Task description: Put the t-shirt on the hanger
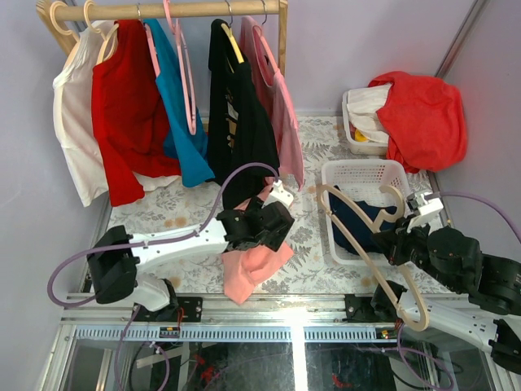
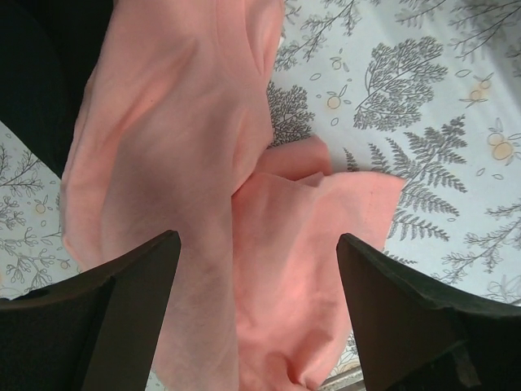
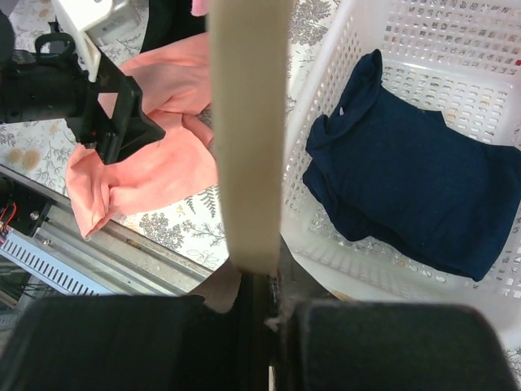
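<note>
Seen from the left wrist, the left gripper [image 2: 256,244] hangs with jaws spread wide over the t-shirt [image 2: 203,163], a crumpled salmon heap near the front edge of the fern-print table [image 2: 456,122]. The right wrist and top external views show the right gripper [image 3: 256,297] pinching the cream hanger [image 3: 248,122], beside a white basket [image 3: 317,98] holding a navy garment [image 3: 407,179]

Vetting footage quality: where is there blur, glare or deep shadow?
Top external: evenly lit, glare on the metal rail. Left wrist: salmon t-shirt slightly soft, end effector fingers nearly black. Right wrist: cream hanger blurred close to the lens, navy garment sharp.
</note>
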{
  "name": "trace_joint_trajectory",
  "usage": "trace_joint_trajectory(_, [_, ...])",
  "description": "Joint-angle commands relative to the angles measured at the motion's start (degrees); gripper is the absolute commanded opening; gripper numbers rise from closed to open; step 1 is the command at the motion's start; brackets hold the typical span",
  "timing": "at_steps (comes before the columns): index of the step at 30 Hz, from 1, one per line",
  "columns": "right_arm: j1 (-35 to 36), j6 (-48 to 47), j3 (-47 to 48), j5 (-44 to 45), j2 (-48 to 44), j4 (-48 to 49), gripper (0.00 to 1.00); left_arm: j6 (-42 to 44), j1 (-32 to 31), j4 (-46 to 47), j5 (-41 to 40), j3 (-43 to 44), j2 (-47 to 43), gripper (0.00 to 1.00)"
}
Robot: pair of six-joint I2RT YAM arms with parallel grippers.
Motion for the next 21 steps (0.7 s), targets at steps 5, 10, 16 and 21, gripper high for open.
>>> trace_joint_trajectory(5, [-0.06,0.19,-0.41,-0.41,-0.61,3.18,0.0,-0.65,3.45,1.86,-3.92,-2.45,2.57,0.77])
trace_joint_trajectory(10, [-0.07,0.23,-0.99,-0.46,-0.71,3.5,0.0,-0.16,5.36,3.05,-6.43,-3.37,2.53,0.73])
trace_joint_trajectory(16, [-0.07,0.04,-1.34,-1.06,-0.56,4.03,0.0,0.51,8.58,3.65,-8.17,-4.58,0.91,0.36])
trace_joint_trajectory(21, [-0.07,-0.3,-2.78,-3.58,-0.69,6.2,0.0,-0.13,9.36,2.37,-6.42,-3.97,-4.58,0.0])
